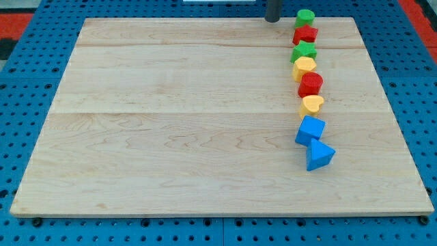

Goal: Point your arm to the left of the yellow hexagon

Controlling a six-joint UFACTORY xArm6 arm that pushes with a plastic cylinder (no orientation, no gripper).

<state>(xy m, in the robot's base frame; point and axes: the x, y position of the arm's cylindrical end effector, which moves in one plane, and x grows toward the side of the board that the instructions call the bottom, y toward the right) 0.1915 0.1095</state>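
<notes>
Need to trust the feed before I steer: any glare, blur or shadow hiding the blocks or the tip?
Camera view: even light, no glare on the board; blocks sharp, with small soft shadows; the yellow hexagon reads clearly; my tip, at the view's top edge, is dark and slightly soft, left of the green block.

Single camera, looking down at a slant from the near edge.
Taking in the whole wooden board (205, 123) and the blue pegboard (27, 137) around it from moderate distance, facing the far edge, cropping the dark rod (272, 9) at the view's top.
</notes>
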